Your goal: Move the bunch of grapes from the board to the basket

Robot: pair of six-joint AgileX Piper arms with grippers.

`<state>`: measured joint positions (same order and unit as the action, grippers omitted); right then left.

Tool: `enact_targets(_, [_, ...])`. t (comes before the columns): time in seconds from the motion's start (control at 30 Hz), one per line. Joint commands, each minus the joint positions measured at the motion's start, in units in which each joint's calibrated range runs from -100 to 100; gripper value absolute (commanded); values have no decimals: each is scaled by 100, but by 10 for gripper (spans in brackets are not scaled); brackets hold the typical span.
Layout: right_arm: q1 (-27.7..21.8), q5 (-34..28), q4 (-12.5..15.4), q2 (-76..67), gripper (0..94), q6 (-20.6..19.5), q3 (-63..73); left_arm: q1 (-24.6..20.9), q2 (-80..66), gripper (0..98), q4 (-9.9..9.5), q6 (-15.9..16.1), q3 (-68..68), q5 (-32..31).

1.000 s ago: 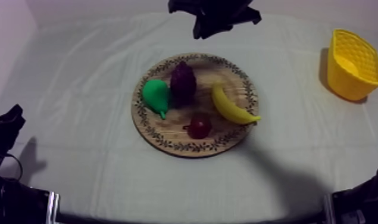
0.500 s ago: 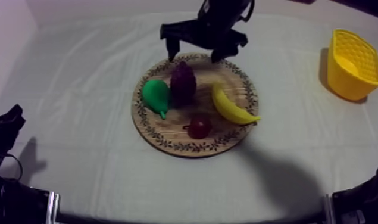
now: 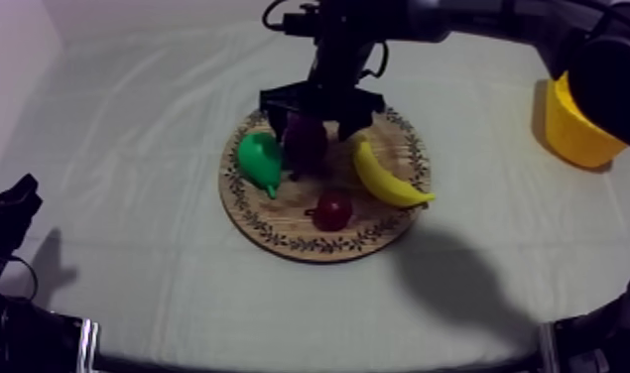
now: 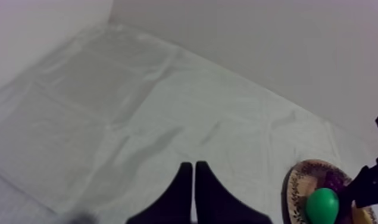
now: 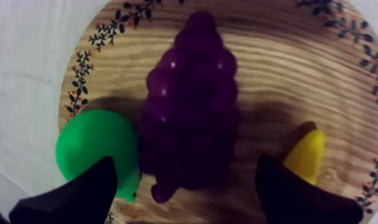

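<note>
Right gripper [image 3: 312, 124] hangs over the board [image 3: 309, 238], fingers spread wide and straddling the grapes [image 3: 305, 147], one tip by the pear [image 3: 260, 159], the other by the banana [image 3: 383, 177]; nothing pinched. Grapes lie on the board, just beside the pear; basket [image 3: 576, 139] well apart at the table's right. Left gripper [image 4: 193, 170] low over the cloth [image 4: 137, 107], fingers pressed together on nothing.

Wooden board [image 3: 279, 230]: brown grain, dark leafy vine pattern round the rim. On it: bunch of grapes [image 5: 191, 101] dark purple at 12 o'clock, pear [image 3: 260, 159] bright green at 9, banana [image 3: 386, 177] yellow at 3, small red fruit [image 3: 332, 209] at 6. Basket [image 3: 565, 131] yellow. Tabletop [image 3: 130, 149] cloth grey-white. Right gripper [image 5: 185, 182] fingers [image 5: 78, 199] black.
</note>
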<state>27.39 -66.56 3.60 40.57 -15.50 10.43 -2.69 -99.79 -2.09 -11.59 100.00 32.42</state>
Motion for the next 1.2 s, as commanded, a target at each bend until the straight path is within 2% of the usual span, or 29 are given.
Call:
enact_targets(0.0, [11, -29, -22, 157, 918, -10, 115, -3, 5, 1, 1, -1, 0, -1])
enact_targets(0.3, [-46, -67, -24, 642, 865, -23, 546, -3, 5, 1, 1, -1, 0, -1])
enact_targets(0.6, [-58, 15, -110, 710, 520, -35, 618, -3, 5, 1, 1, -1, 0, -1])
enact_targets(0.73, [-53, 26, -137, 579, 401, -7, 532, -3, 5, 1, 1, -1, 0, -1])
enact_targets(0.93, [-43, 25, -183, -218, 369, 42, -9, -3, 5, 1, 1, -1, 0, -1])
enact_targets(1.17, [-218, -38, -213, -2218, 391, 232, -1084, -3, 5, 1, 1, -1, 0, -1])
